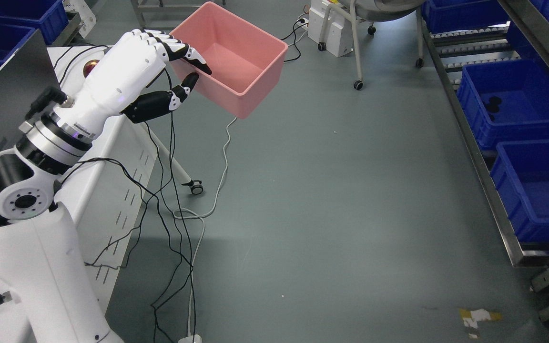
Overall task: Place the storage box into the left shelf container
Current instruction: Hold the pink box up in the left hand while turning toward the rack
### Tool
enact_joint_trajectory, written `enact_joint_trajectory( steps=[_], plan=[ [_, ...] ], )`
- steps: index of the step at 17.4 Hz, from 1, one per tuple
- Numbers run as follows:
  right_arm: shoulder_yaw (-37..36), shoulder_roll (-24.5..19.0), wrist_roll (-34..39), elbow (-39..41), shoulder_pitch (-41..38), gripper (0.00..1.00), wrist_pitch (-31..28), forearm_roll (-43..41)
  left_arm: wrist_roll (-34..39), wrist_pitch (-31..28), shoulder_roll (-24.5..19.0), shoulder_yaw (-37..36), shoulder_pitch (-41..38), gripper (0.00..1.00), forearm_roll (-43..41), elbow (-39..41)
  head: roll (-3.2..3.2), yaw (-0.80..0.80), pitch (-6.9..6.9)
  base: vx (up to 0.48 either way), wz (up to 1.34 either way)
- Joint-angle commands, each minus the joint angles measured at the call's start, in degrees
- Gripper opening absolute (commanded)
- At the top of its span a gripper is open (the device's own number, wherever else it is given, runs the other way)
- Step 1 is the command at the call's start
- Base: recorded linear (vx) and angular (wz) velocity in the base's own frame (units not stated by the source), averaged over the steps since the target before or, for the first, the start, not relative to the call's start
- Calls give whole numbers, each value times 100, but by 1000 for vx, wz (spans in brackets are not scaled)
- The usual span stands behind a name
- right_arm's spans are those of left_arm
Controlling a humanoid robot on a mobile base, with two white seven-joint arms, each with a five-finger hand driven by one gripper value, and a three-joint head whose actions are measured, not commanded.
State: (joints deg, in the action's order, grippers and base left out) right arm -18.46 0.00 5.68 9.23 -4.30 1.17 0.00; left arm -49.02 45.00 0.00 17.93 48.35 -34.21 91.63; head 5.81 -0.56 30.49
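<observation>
Raised from lower left, left hand [160,71] grips pink storage box [236,59] rim (fingers inside, thumb outside).

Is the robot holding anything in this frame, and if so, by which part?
Yes. The left hand grips the pink storage box by its near-left rim: fingers curl over the wall, thumb against the outside.

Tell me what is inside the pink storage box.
The pink storage box looks empty: bare floor and far walls show. The left hand grips its near rim, fingers curled inside, hiding that near corner.
</observation>
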Motion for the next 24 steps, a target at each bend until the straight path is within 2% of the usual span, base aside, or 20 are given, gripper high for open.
enact_joint_trajectory(
  steps=[1,10,17,24],
  plan=[
    [0,100,1963,0,0,100,-3,44,7,0,-100,-325,-1,1,2,4,0,0,0,343,6],
    [0,100,1963,0,0,100,-3,44,7,0,-100,-343,-1,1,2,-5,0,0,0,274,-215],
    [0,100,1963,0,0,100,-3,44,16,0,-100,-352,-1,1,2,-5,0,0,0,178,-872],
    [0,100,1963,0,0,100,-3,44,271,0,-100,-765,52,1,20,4,0,0,0,82,-1056]
  ],
)
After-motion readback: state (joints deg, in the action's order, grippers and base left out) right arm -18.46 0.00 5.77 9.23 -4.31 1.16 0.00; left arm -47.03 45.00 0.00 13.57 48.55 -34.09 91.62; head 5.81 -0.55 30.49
